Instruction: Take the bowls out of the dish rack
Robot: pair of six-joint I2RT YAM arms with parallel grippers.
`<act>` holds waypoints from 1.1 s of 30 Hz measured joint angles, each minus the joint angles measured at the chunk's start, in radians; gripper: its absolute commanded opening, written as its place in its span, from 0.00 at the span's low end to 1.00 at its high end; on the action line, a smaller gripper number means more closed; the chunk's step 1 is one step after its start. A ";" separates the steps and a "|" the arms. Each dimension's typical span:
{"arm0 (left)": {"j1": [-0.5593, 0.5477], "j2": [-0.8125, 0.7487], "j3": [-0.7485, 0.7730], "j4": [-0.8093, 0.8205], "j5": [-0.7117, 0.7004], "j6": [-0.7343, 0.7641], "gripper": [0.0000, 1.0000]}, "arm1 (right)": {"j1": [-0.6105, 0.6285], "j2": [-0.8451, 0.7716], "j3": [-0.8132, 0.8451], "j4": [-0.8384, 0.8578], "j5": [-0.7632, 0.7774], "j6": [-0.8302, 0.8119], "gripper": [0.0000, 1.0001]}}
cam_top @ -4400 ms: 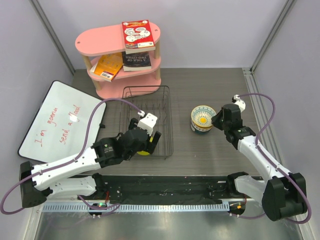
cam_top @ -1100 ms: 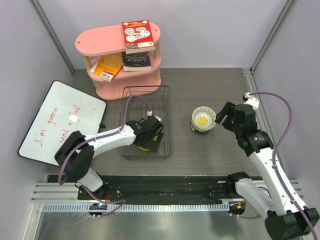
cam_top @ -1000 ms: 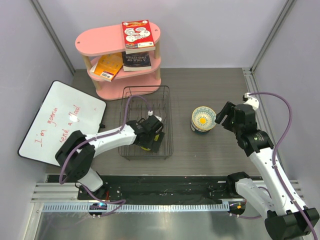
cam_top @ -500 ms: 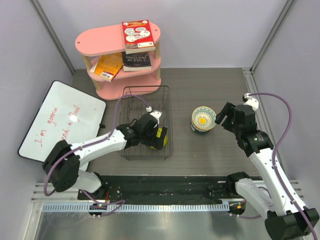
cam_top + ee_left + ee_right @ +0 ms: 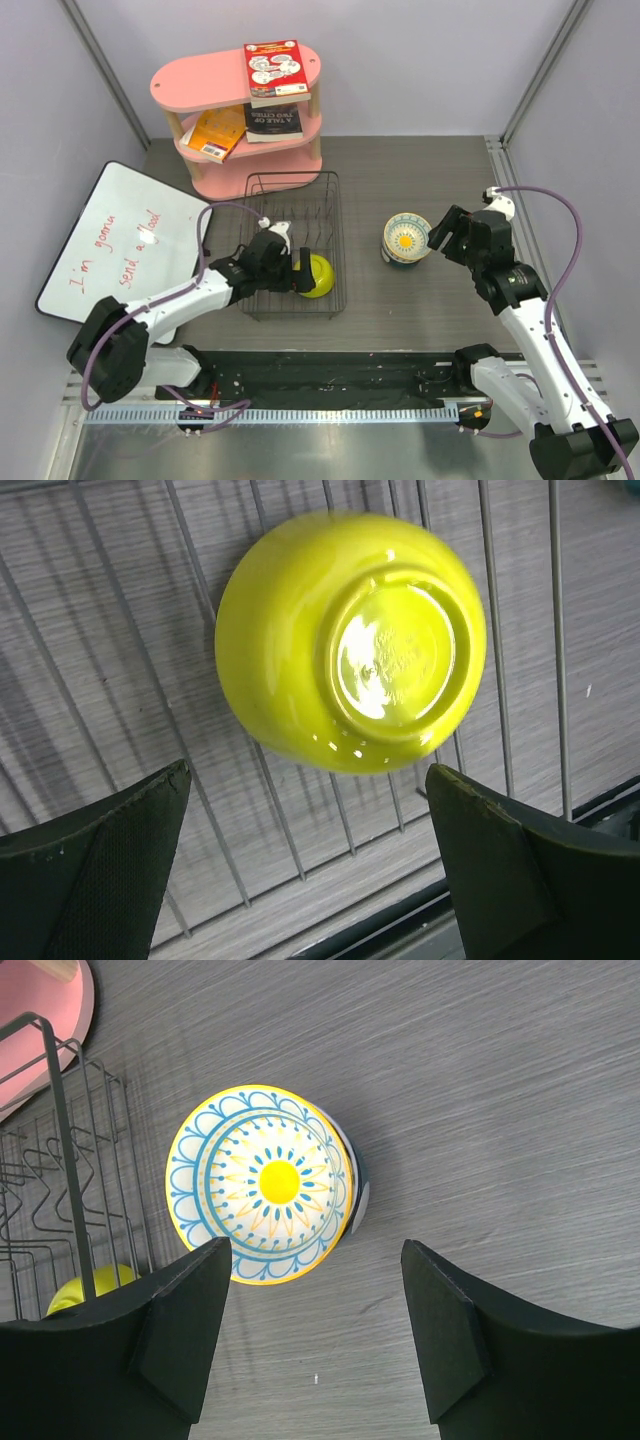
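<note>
1. Dish rack (image 5: 292,190) – it stands on the tabletop (image 5: 420,175) in front of the pink shelf (image 5: 200,85). It holds one item, the yellow-green bowl (image 5: 350,640), in the near right corner.
2. The yellow-green bowl lies on the rack's wires with its base turned toward the left wrist camera.
3. Left tool (image 5: 303,275) – released. Its fingers (image 5: 100,870) stand spread at the left edge of the yellow-green bowl and do not touch it.
4. Bowl stack (image 5: 406,240) – it stands on the tabletop, right of the rack and apart from it. The patterned bowl (image 5: 262,1182) sits on top, upright, with its yellow centre showing. The bowls beneath it are mostly hidden.
5. Right tool (image 5: 440,237) – released and holding nothing. It hangs just right of the stack, fingers (image 5: 450,1330) wide apart.
6. The pink shelf carries books (image 5: 272,70) on its upper two levels.
7. A whiteboard (image 5: 120,240) lies at the left of the tabletop.
</note>
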 measured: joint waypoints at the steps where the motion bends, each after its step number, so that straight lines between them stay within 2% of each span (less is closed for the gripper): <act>1: 0.007 0.009 0.000 0.011 0.008 -0.007 0.99 | 0.000 -0.002 0.000 0.001 -0.003 -0.001 0.74; 11: 0.048 0.074 0.000 0.172 0.125 -0.081 1.00 | 0.000 -0.013 0.000 0.004 -0.012 -0.017 0.74; 33: 0.104 0.106 -0.044 0.209 0.172 -0.116 1.00 | 0.000 -0.012 0.000 0.004 -0.014 -0.025 0.73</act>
